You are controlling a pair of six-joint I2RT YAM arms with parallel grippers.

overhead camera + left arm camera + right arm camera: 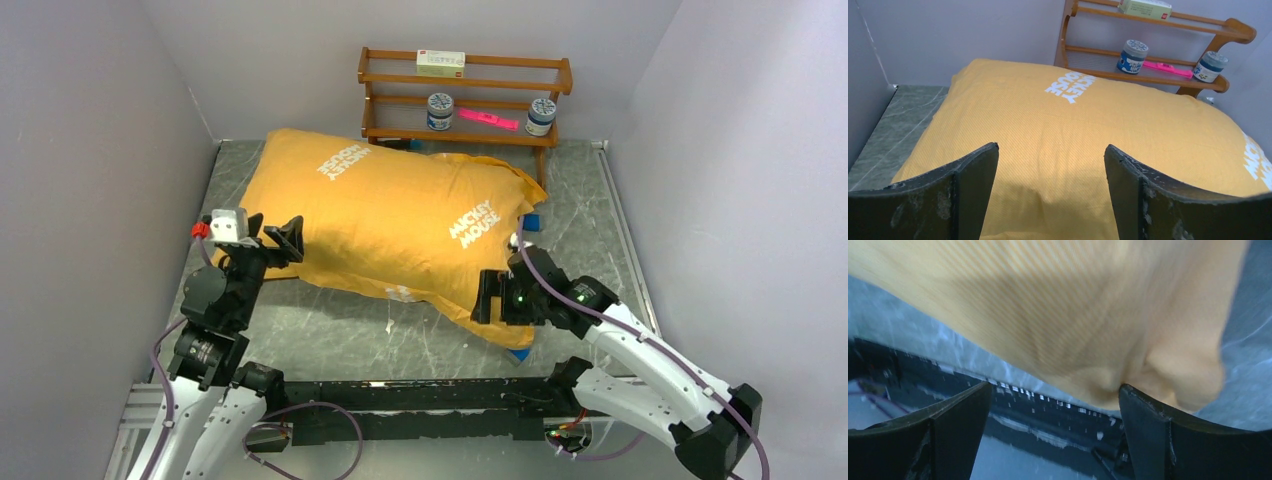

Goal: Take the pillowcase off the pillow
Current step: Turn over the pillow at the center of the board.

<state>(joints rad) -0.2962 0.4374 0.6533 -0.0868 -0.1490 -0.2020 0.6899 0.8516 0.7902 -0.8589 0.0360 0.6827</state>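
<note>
The orange-yellow pillowcase (385, 215) with white "MICKEY MOUSE" lettering lies stuffed across the middle of the table; it fills the left wrist view (1088, 120) and the top of the right wrist view (1073, 310). The white pillow is hidden inside it. My left gripper (283, 240) is open at the case's left edge, jaws wide over the fabric (1050, 155), holding nothing. My right gripper (487, 297) is open at the case's near right corner (1168, 385); its fingers are still above the fabric there, nothing between the jaws.
A wooden shelf rack (465, 95) stands at the back against the wall, holding two jars (440, 110), a pink marker (488, 119) and a box (441, 63). Blue tape marks (533, 222) sit by the case's right edge. Grey walls enclose the table on three sides.
</note>
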